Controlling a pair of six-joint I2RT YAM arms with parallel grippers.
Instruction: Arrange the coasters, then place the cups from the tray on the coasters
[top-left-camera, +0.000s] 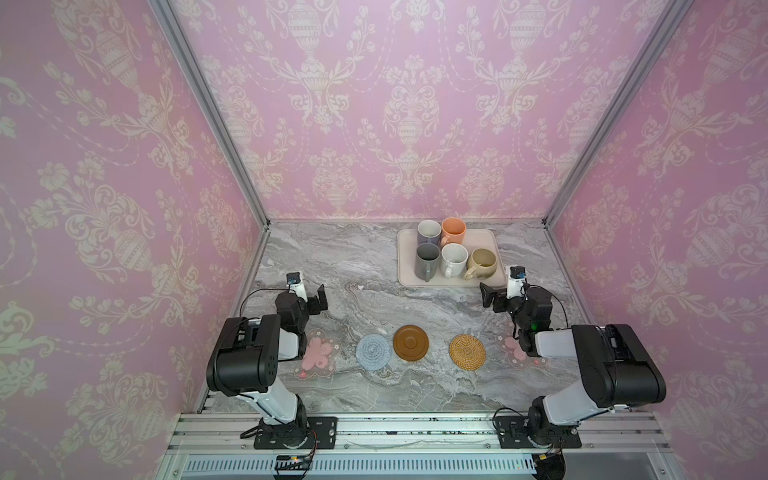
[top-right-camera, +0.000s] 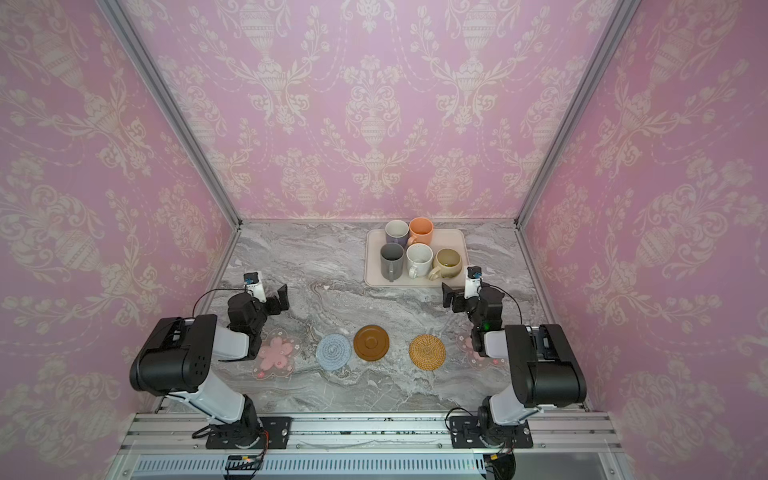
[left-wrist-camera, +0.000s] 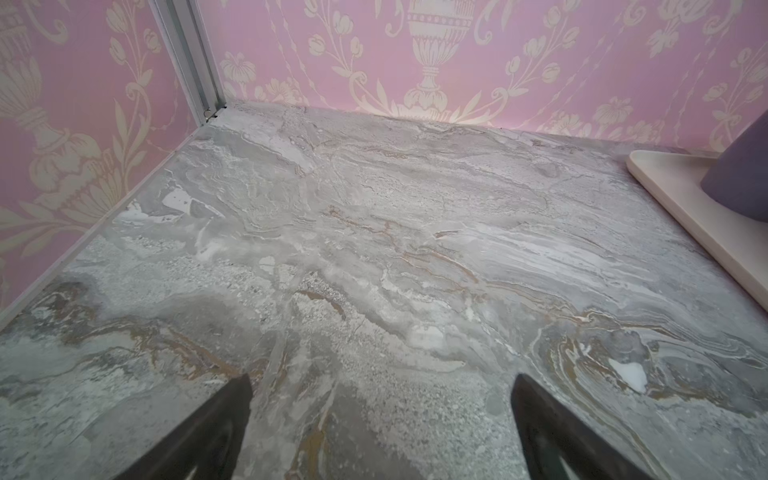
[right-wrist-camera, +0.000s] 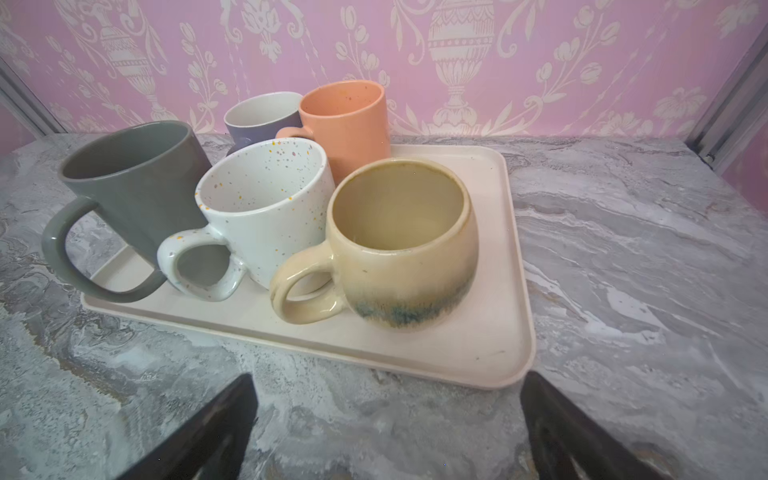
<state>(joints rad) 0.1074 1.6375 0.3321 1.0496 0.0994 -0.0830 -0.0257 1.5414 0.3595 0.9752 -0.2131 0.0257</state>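
Five coasters lie in a row near the front: a flower one (top-left-camera: 318, 353), light-blue woven (top-left-camera: 373, 352), brown disc (top-left-camera: 410, 343), tan rattan (top-left-camera: 467, 351), and a second flower one (top-left-camera: 513, 351) partly hidden under the right arm. The tray (top-left-camera: 405, 257) at the back right holds five cups: lavender (top-left-camera: 429, 232), peach (top-left-camera: 454, 230), dark grey (top-left-camera: 427, 259), speckled white (top-left-camera: 454, 259) and beige (right-wrist-camera: 415, 266). My left gripper (left-wrist-camera: 382, 415) hovers open over bare marble. My right gripper (right-wrist-camera: 386, 415) is open just short of the tray's near edge, empty.
Pink patterned walls with aluminium posts (top-left-camera: 216, 124) close in the marble table (top-left-camera: 332, 257) on three sides. Both arm bases sit on the front rail (top-left-camera: 415, 428). In the left wrist view the tray corner (left-wrist-camera: 685, 208) and the lavender cup (left-wrist-camera: 739, 174) show at one edge.
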